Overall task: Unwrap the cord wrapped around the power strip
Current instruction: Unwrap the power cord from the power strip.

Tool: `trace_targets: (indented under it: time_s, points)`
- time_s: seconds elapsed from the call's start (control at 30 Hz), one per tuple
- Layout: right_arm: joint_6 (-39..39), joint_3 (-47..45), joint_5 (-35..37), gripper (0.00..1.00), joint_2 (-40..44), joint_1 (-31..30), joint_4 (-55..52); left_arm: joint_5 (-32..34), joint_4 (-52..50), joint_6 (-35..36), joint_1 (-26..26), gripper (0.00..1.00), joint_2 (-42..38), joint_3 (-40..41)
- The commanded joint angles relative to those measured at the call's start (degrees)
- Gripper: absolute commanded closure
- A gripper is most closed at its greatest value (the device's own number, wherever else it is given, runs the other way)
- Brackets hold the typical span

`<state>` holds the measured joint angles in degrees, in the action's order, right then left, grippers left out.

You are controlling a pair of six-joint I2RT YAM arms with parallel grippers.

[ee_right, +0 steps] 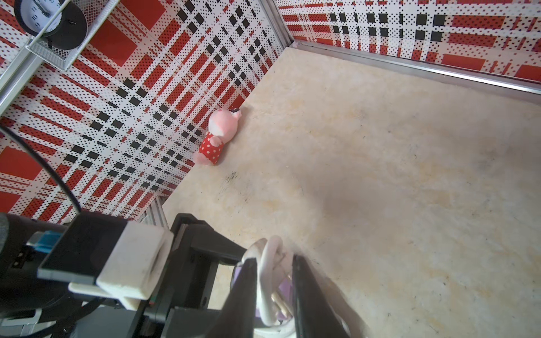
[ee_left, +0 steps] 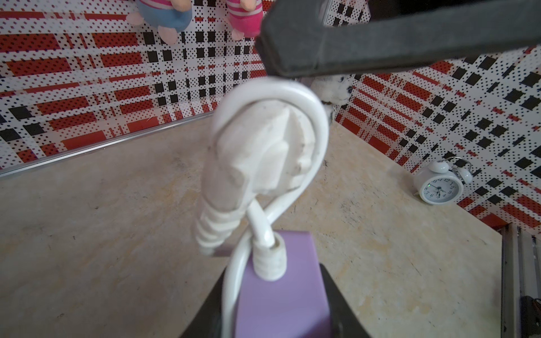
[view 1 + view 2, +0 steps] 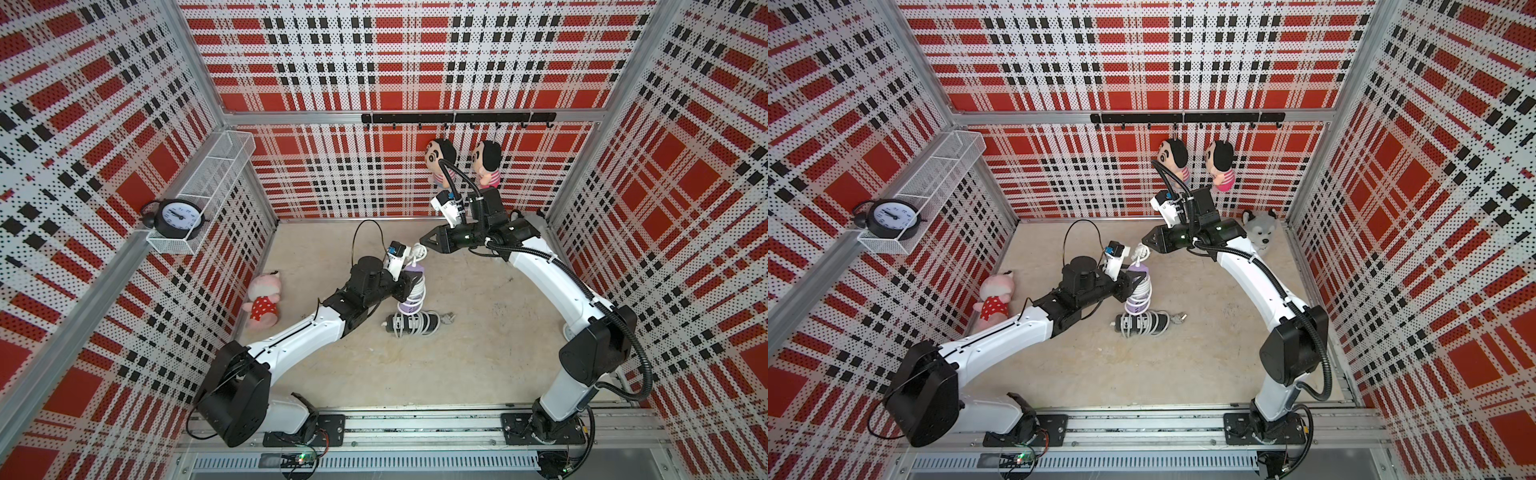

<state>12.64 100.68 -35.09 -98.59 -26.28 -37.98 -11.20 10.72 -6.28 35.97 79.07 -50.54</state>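
Far left by the wall: pig (image 3: 264, 301), well apart from the work. My left gripper (image 3: 412, 289) is clamped on the purple strip (image 3: 408, 308), holding it on end in the middle of the table (image 3: 478, 353). Its lower end is near the black strip (image 3: 415, 324) lying flat; can't tell if it touches the table. White cord (image 2: 319, 128) runs round the purple body in tight turns, covering most of its length. At the top end the cord leaves through a ribbed collar, loops over the white plug (image 2: 263, 146) and comes back down. The plug sits inside that loop, tilted, scuffed. Black strip is wrapped in white cord too. My right gripper (image 1: 272, 263) is at the plug: fingers narrow, one each side of the loop, brass pins showing between them. The pads sit just clear.

Hidden:
- My left fingers cover the strip's middle in both top views.
- No sockets visible anywhere.
- Left wrist view cuts off the lower coils.
- Right wrist view blurs at my fingertips.
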Motion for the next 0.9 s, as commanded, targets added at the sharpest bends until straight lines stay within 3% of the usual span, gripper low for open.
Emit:
trace_targets:
  time_s: [0.0,0.2,0.53,0.87]
  points:
    - [-1.0,1.1,0.0,0.73,-1.0,-0.7,-1.3,1.2,2.8,1.5,0.7,1.0,-0.5,-3.2]
    - [-1.6,2.2,1.0,0.72,-2.3,-0.9,-3.6,2.0,2.6,2.0,0.9,1.0,-0.9,-3.3]
    - [-2.3,3.0,0.6,1.0,-2.4,-1.4,-4.6,3.0,3.5,2.4,1.1,1.0,-1.3,-2.9]
    - [2.2,0.1,2.5,1.0,-1.3,0.4,-2.8,6.2,11.9,2.3,2.3,1.0,-6.3,3.1]
